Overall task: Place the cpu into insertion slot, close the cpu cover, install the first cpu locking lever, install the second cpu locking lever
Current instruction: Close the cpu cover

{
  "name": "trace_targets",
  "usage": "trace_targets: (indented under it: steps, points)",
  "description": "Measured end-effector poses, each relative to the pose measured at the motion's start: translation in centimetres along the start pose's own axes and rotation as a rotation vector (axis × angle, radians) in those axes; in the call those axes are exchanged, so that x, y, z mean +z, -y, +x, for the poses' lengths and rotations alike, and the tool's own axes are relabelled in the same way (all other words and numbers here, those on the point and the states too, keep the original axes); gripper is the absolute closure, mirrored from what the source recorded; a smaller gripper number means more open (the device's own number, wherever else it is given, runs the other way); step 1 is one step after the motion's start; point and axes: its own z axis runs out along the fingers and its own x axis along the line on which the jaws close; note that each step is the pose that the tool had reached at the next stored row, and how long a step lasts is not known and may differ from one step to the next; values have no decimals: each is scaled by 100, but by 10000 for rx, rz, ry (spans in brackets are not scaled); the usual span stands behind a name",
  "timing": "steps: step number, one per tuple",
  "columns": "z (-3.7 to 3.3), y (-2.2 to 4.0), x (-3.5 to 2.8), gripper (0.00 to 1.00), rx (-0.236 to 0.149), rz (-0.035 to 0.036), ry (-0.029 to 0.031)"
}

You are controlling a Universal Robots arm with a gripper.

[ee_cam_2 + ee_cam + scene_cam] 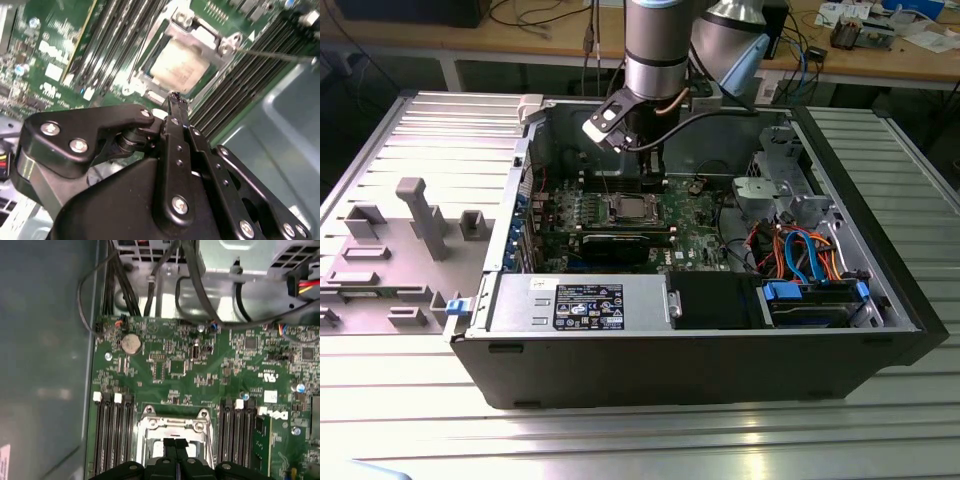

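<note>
Deep inside the open computer case [670, 360], the cpu [181, 65] sits in the insertion slot [631, 210] of the green motherboard [170, 370]. It is a small flat square, its pale silver-grey metal top facing up. Being square, it has no long axis; its edges run parallel to the black memory slots [112, 435] on either side. The cpu cover [202, 37], a thin silver frame, lies around the chip, whose top shows through the window. The gripper [176, 100] hangs over one edge of the socket, its black fingers [169, 446] pressed together with nothing between them. In the second wrist view the fingertips stand just beside the frame's rim; whether they touch it cannot be told. A thin metal rod [270, 54] reaches from the frame's corner across the memory slots.
</note>
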Motion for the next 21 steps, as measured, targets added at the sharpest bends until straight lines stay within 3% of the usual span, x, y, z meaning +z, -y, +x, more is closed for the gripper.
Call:
trace_targets:
  steps: [3,8,11,13,15,21]
  points:
    - [4,74,23,89,2,3,0]
    - [4,74,24,89,0,1,0]
    - [5,81,33,89,-32,102,-17]
    - [6,104,54,89,-176,114,-59]
    - [7,135,82,89,-237,115,-92]
    - [10,170,90,89,-231,113,-102]
